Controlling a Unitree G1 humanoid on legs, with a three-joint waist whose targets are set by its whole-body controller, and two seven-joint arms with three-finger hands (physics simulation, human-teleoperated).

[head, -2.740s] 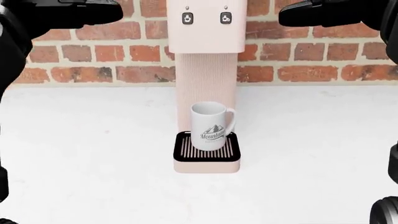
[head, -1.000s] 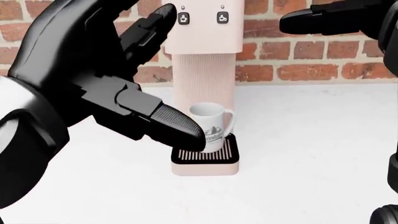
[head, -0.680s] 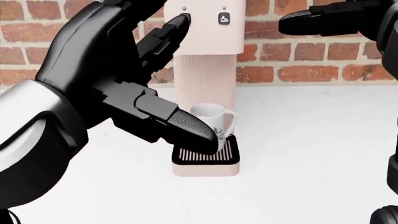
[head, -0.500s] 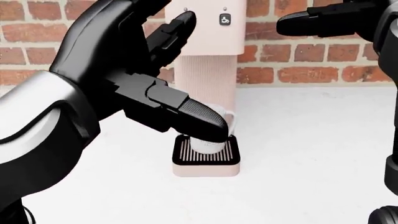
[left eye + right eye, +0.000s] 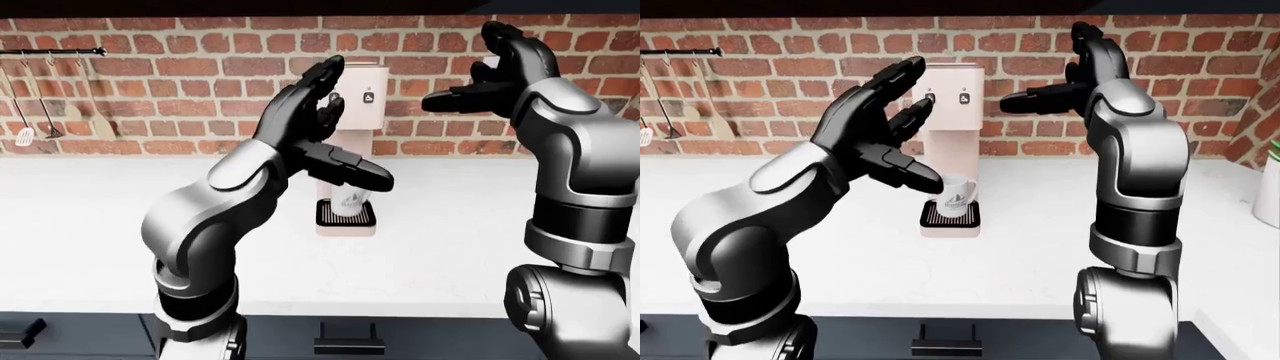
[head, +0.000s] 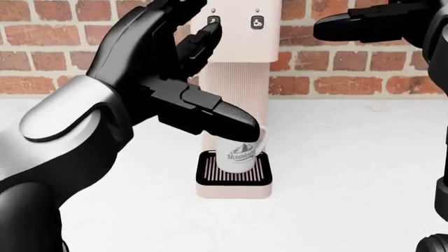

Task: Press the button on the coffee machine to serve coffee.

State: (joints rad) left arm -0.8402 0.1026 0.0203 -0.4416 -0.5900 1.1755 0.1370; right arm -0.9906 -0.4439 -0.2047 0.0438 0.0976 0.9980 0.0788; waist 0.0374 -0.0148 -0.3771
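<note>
A pale pink coffee machine (image 6: 241,58) stands against the brick wall, with two small dark buttons, left (image 6: 214,21) and right (image 6: 258,22), near its top. A white mug (image 6: 243,152) with a mountain print sits on its black drip grate (image 6: 210,176). My left hand (image 6: 199,60) is open with spread fingers. One fingertip (image 6: 208,32) lies just below and against the left button, and the thumb (image 6: 231,118) hangs over the mug. My right hand (image 6: 367,23) is open and raised at the upper right, apart from the machine.
A white counter (image 6: 350,157) runs across under the machine. A rail with hanging utensils (image 5: 50,52) is on the wall at the far left. A white object (image 5: 1270,199) stands at the counter's right edge. Dark drawers (image 5: 345,346) lie below.
My left hand came down from the upper left and reached to the left button. Its fingertip covered the button half a second ago and now sits just under it. The right hand stayed put.
</note>
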